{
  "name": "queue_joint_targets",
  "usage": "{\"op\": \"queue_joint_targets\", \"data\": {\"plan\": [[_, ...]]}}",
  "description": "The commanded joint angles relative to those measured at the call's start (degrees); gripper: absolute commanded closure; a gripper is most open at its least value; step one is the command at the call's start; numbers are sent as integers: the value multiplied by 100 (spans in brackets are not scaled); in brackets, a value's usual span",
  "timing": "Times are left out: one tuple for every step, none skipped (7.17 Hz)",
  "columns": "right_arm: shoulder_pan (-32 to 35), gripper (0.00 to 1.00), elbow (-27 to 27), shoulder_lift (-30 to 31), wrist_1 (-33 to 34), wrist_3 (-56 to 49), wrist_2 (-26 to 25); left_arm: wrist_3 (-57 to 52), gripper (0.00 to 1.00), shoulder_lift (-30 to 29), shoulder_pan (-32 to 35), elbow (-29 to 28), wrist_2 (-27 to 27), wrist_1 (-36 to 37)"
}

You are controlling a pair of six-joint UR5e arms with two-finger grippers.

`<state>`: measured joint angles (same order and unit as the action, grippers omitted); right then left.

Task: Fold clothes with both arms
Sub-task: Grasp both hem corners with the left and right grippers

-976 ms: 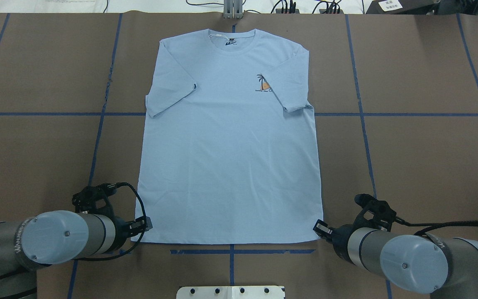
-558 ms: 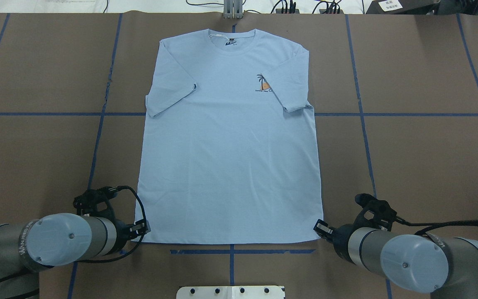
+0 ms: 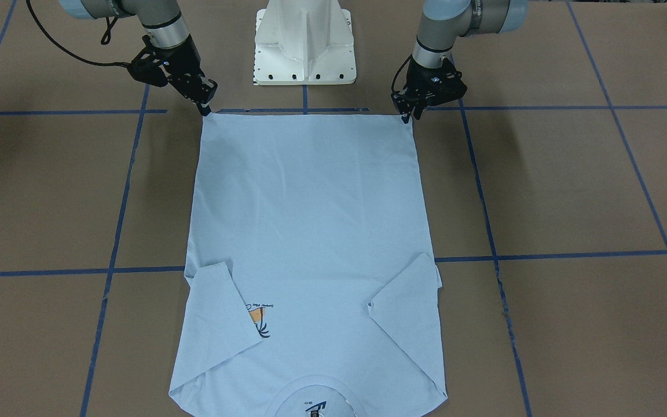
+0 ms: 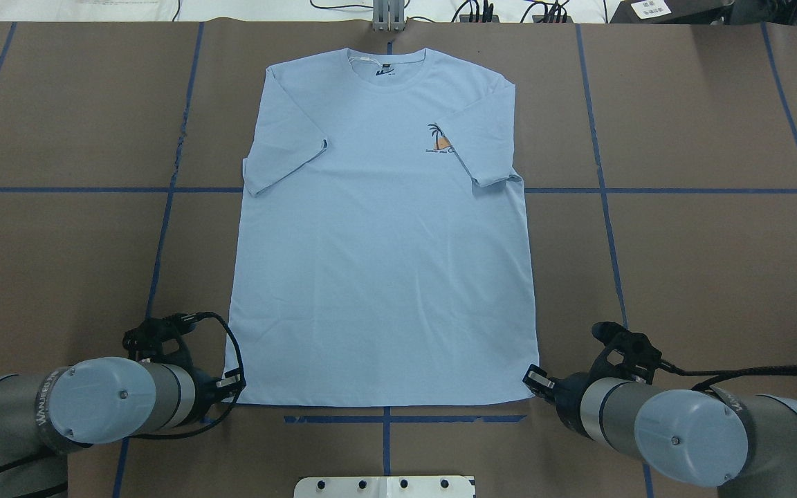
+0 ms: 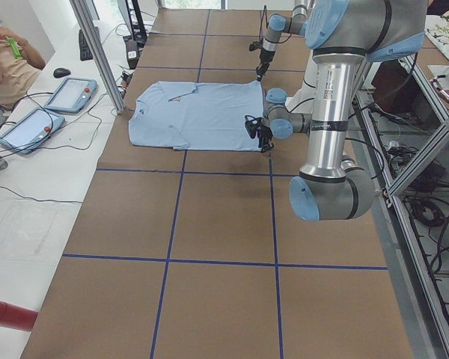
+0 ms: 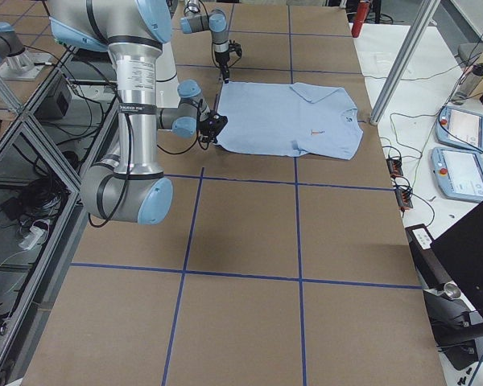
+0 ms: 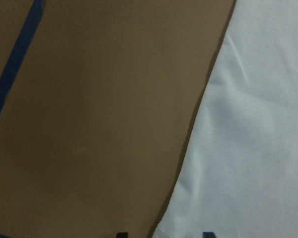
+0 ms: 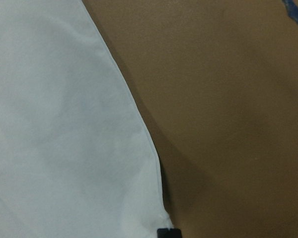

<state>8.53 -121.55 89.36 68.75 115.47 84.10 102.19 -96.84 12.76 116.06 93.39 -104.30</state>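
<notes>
On the left, I am bringing my left gripper [image 4: 234,382] to the near left hem corner of the T-shirt [image 4: 385,263]; its fingers are standing spread, the cloth's edge is lying between the two tips, and nothing is being pinched there yet. The T-shirt itself is lying flat and face up on the tabletop [image 4: 703,263], collar at the far side and hem nearest me; both sleeves are lying turned in over the body, the right sleeve [image 4: 488,142] just beside the palm print [image 4: 440,140]. On the right, my right gripper [image 4: 535,379] is sitting at the near right hem corner; its fingers are looking pressed together, apparently pinching that corner. I am judging the fold as barely begun; the left pinch, the lift and the carrying of the hem toward the collar are all waiting.
</notes>
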Motion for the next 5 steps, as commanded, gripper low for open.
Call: {"op": "queue_joint_targets", "data": {"plan": [[26,100,0,2,-2,-7,19,11,79,-1,7,-5,3,6],[34,100,9,11,7,-15,28,20,100,-1,7,12,3,6],[34,100,26,11,7,-33,37,11,100,7,7,21,12,6],[34,100,26,11,7,-33,37,11,100,8,7,48,56,6],[60,100,9,20,-2,-33,54,11,100,8,16,117,91,6]]}}
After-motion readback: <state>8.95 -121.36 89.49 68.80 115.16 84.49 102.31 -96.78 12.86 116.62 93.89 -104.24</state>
